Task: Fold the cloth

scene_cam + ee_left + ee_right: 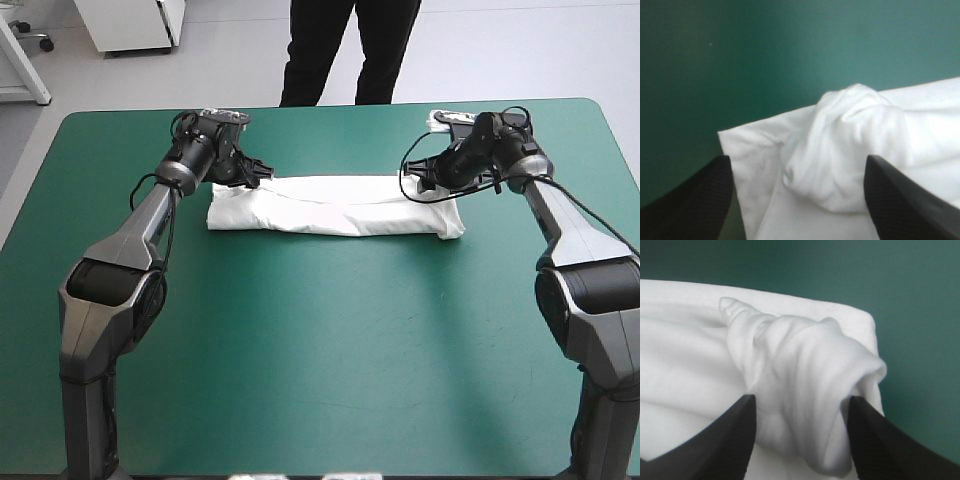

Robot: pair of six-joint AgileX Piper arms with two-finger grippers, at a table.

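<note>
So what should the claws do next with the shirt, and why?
Probably shut both on it. The left claw and right claw stand open, each with a bump of shirt in the middle, and the shirt lies as a long strip that likely needs another fold.

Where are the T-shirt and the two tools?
T-shirt [330, 205], high view, middle of folded strip.
left tool [797, 159], left wrist view, midway between fingertips.
right tool [800, 397], right wrist view, midway between fingertips.

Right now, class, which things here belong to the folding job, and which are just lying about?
Job's own: T-shirt, a folded bundle; left hand, open at one end; right hand, open at the other.
Not the job's: teal-green cover, merely underneath.
</note>
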